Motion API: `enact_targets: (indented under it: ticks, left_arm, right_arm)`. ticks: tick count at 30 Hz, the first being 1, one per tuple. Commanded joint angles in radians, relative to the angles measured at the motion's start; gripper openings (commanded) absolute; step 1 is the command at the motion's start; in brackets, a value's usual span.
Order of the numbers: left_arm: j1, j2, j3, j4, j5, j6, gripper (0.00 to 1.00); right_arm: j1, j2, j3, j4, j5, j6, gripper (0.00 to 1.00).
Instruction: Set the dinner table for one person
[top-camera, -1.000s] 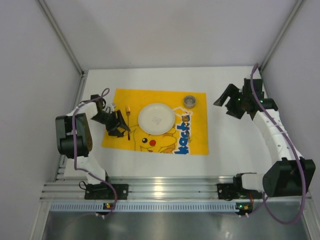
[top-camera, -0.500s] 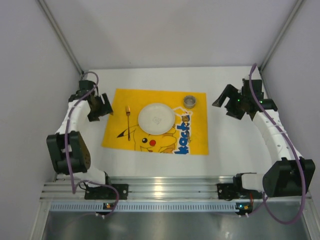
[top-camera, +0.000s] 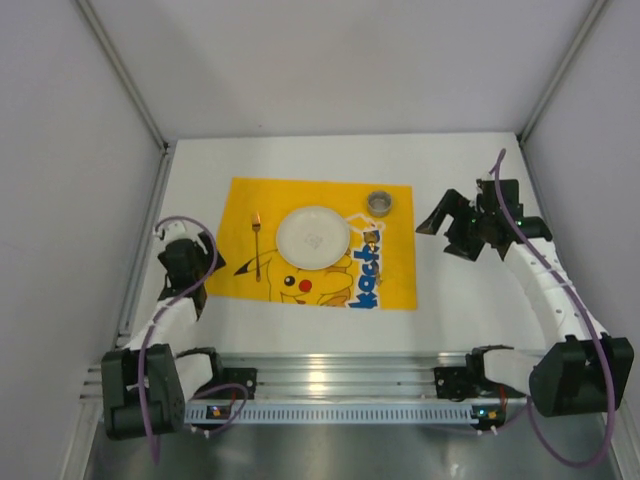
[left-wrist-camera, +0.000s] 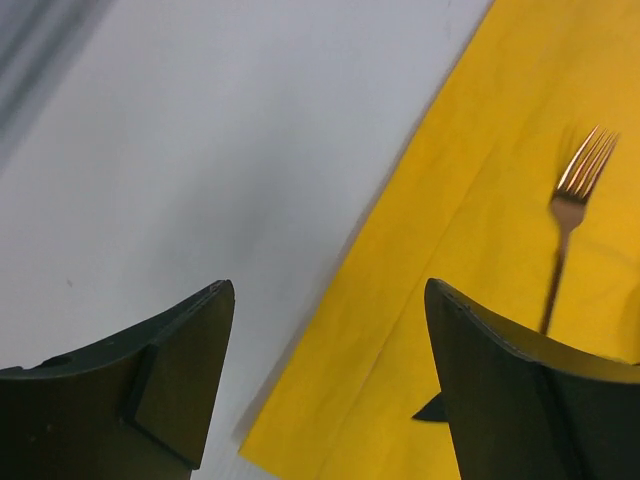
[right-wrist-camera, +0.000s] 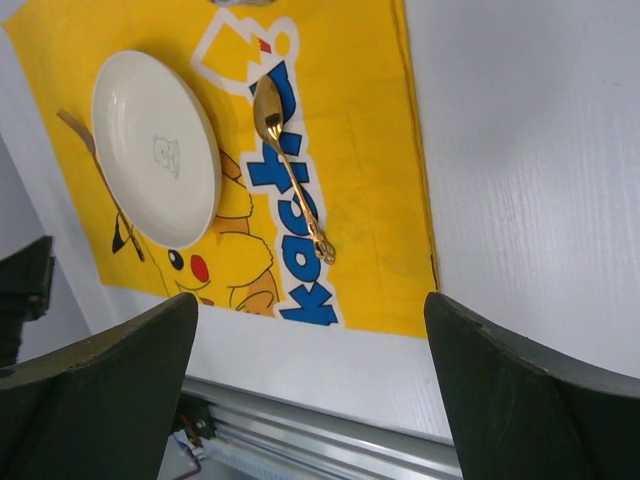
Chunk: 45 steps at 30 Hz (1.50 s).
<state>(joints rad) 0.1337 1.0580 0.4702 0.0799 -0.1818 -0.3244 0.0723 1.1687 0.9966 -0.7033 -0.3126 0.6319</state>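
The white dinner table (top-camera: 460, 300) bears a yellow Pikachu-print mat (top-camera: 385, 275). On the mat lie a white plate (top-camera: 313, 237), a golden fork (top-camera: 257, 240) to its left, a golden spoon (top-camera: 368, 240) to its right and a small metal cup (top-camera: 380, 203) at the far right corner. My left gripper (top-camera: 190, 282) is open and empty, low over the table beside the mat's near left corner. In its wrist view the gripper (left-wrist-camera: 325, 380) faces the mat's edge (left-wrist-camera: 420, 330) and the fork (left-wrist-camera: 565, 215). My right gripper (top-camera: 446, 232) is open and empty, right of the mat. In its wrist view the gripper (right-wrist-camera: 310, 400) faces the plate (right-wrist-camera: 155, 150) and the spoon (right-wrist-camera: 290, 170).
A ribbed aluminium rail (top-camera: 340, 385) runs along the near edge and shows in the right wrist view (right-wrist-camera: 300, 440). Grey walls with metal posts close in the left, right and far sides. Bare white tabletop lies around the mat.
My left arm has pulled back from the fork, first to the far left, then down to the mat's near left corner. My right gripper has shifted slightly nearer and leftward.
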Motion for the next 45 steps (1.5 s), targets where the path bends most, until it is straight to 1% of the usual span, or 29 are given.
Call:
enact_targets:
  ticks: [1,4,5,7,9,11,13,14,16,19,21,22,23,24,26,27,29,31,32,33,34,35,36,37,39,40,42,43,45]
  left_arm:
    - [-0.003,0.026,-0.179,0.556,0.099,0.064,0.82]
    - [-0.005,0.141,-0.189,0.605,0.128,0.105,0.8]
    - [-0.005,0.166,-0.202,0.653,0.134,0.113,0.81]
    - [-0.005,0.239,-0.228,0.829,0.148,0.142,0.82]
    - [-0.005,0.308,-0.181,0.848,0.177,0.151,0.82]
    - [-0.005,0.359,-0.128,0.811,0.223,0.156,0.81]
    - [-0.009,0.456,-0.114,0.898,0.287,0.175,0.82]
    - [-0.014,0.491,-0.098,0.887,0.31,0.189,0.81]
    - [-0.055,0.496,-0.009,0.743,0.268,0.223,0.8]
    - [-0.103,0.499,-0.034,0.781,0.223,0.269,0.83]
    - [-0.114,0.491,-0.097,0.884,0.203,0.269,0.87]
    - [-0.115,0.494,-0.134,0.958,0.191,0.262,0.92]
    - [-0.112,0.544,-0.181,1.097,0.191,0.268,0.93]
    - [-0.111,0.537,-0.174,1.062,0.155,0.259,0.94]
    - [-0.126,0.51,-0.142,0.97,0.13,0.263,0.97]
    - [-0.129,0.52,-0.157,1.038,0.125,0.271,0.97]
    - [-0.131,0.516,-0.16,1.031,0.123,0.266,0.99]
    - [-0.131,0.511,-0.157,1.02,0.127,0.266,0.98]
    - [-0.129,0.514,-0.159,1.025,0.127,0.269,0.99]
    - [-0.131,0.517,-0.159,1.026,0.125,0.271,0.99]
    - [-0.131,0.516,-0.159,1.023,0.125,0.269,0.98]
    - [-0.131,0.516,-0.157,1.023,0.125,0.269,0.98]
    - [-0.129,0.516,-0.157,1.023,0.125,0.269,0.98]
    - [-0.131,0.514,-0.157,1.025,0.125,0.269,0.98]
    - [-0.131,0.514,-0.157,1.023,0.127,0.269,0.99]
    - [-0.131,0.516,-0.159,1.025,0.125,0.269,0.98]
    - [-0.131,0.516,-0.159,1.023,0.127,0.269,0.99]
    - [-0.131,0.516,-0.157,1.023,0.127,0.269,0.98]
    - [-0.131,0.516,-0.159,1.025,0.125,0.269,0.99]
  right_arm:
    - [0.029,-0.018,0.013,0.024,-0.02,-0.003,0.96]
    - [0.04,-0.017,0.042,0.018,-0.028,-0.026,0.96]
    - [0.052,-0.02,0.048,0.01,-0.028,-0.041,0.97]
    - [0.064,-0.033,0.05,0.007,-0.022,-0.049,0.97]
    - [0.083,-0.056,0.025,0.007,-0.02,-0.047,0.98]
    - [0.095,-0.072,0.002,0.01,-0.01,-0.043,0.98]
    - [0.098,-0.095,-0.027,0.014,0.023,-0.04,1.0]
    - [0.101,-0.099,-0.03,0.013,0.033,-0.04,1.0]
    - [0.109,-0.092,-0.021,0.014,0.044,-0.055,1.0]
    - [0.13,-0.08,0.0,0.062,0.056,-0.092,1.0]
    - [0.141,-0.087,0.001,0.093,0.084,-0.095,1.0]
    - [0.144,-0.092,-0.004,0.132,0.093,-0.089,1.0]
    - [0.149,-0.105,-0.021,0.154,0.121,-0.084,1.0]
    - [0.15,-0.115,-0.033,0.186,0.135,-0.08,1.0]
    - [0.158,-0.161,-0.119,0.336,0.188,-0.063,1.0]
    - [0.168,-0.176,-0.16,0.393,0.235,-0.066,1.0]
    - [0.181,-0.196,-0.263,0.535,0.349,-0.151,1.0]
    - [0.181,-0.175,-0.282,0.559,0.438,-0.283,1.0]
    - [0.181,-0.149,-0.292,0.57,0.578,-0.314,1.0]
    - [0.179,-0.146,-0.317,0.621,0.63,-0.348,1.0]
    - [0.173,-0.152,-0.35,0.692,0.657,-0.432,1.0]
    - [0.172,-0.182,-0.456,0.784,0.681,-0.477,1.0]
    - [0.167,-0.201,-0.508,0.974,0.653,-0.518,1.0]
    - [0.118,-0.201,-0.535,1.023,0.623,-0.534,1.0]
    - [0.103,-0.156,-0.591,1.138,0.583,-0.547,1.0]
    - [0.098,-0.141,-0.613,1.186,0.567,-0.613,1.0]
    - [0.093,-0.08,-0.664,1.249,0.465,-0.713,1.0]
    - [0.084,-0.051,-0.677,1.325,0.445,-0.785,1.0]
    - [0.049,0.032,-0.713,1.446,0.367,-0.799,1.0]
